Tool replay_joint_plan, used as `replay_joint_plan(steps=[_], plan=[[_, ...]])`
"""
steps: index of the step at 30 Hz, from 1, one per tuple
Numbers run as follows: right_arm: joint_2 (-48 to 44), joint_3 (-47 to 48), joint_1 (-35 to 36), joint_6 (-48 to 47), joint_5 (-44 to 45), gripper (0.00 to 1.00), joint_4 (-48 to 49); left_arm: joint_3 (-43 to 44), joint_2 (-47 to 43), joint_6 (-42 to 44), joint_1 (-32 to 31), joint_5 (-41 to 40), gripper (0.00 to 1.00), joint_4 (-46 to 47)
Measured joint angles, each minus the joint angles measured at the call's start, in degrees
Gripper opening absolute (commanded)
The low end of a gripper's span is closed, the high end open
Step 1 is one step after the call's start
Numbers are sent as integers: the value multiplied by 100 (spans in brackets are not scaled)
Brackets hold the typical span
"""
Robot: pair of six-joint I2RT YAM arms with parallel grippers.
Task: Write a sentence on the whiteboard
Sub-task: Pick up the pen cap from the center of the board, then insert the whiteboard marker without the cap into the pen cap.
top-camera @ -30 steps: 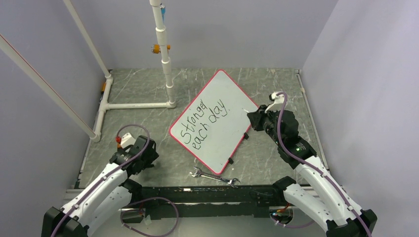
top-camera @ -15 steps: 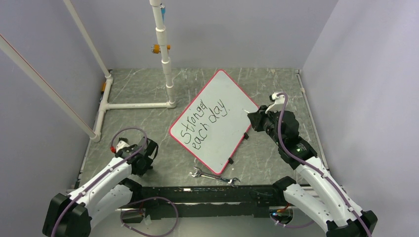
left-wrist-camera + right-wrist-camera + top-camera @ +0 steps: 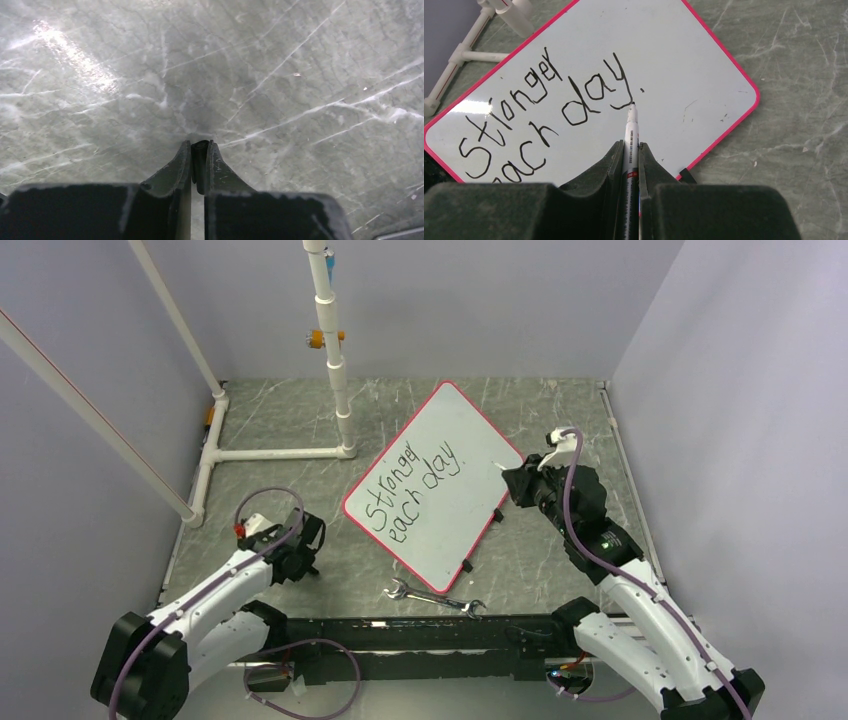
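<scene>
Top, left-wrist and right-wrist views of the work cell. At far left, a white PVC pipe frame stood on the grey marbled table, with one upright rising near the back wall. In front of it the left gripper pointed down over bare table, well apart from the board; in its wrist view the left gripper had its jaws drawn almost together, with a small black object between them. At centre the whiteboard lay flat on the table, turned on the diagonal, its red-pink rim and small black feet visible. The sentence ran across it in two black handwritten lines, "Stronger" above "each day". A metal wrench lay near the front edge, just below the board's nearest corner and not touching it. At right, the right gripper hung at the board's right edge. In its wrist view the right gripper was clamped on a white marker, whose tip pointed at the tail of the "y" in the sentence on the whiteboard; contact with the surface could not be judged
</scene>
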Motion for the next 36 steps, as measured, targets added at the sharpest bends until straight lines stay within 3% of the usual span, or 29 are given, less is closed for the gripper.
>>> replay_joint_plan(steps=[2,8,12,18,25,36], plan=[[-20,0,0,-4,0,0,-4,-9,-15,157,0,31,0,114],[-85,0,0,-7,-17,0,-103,-208,-592,492,-2,310,0,562],[-105,0,0,-9,-247,0,-92,-221,-1438,597,-2,337,0,599],[-70,4,-2,-50,-1320,0,173,195,-2470,680,-2,177,0,251],[205,142,-2,37,-2374,0,715,826,-2986,758,-2,-68,0,-85],[881,214,144,538,-3530,0,1878,914,-3648,688,-2,-118,0,-13]])
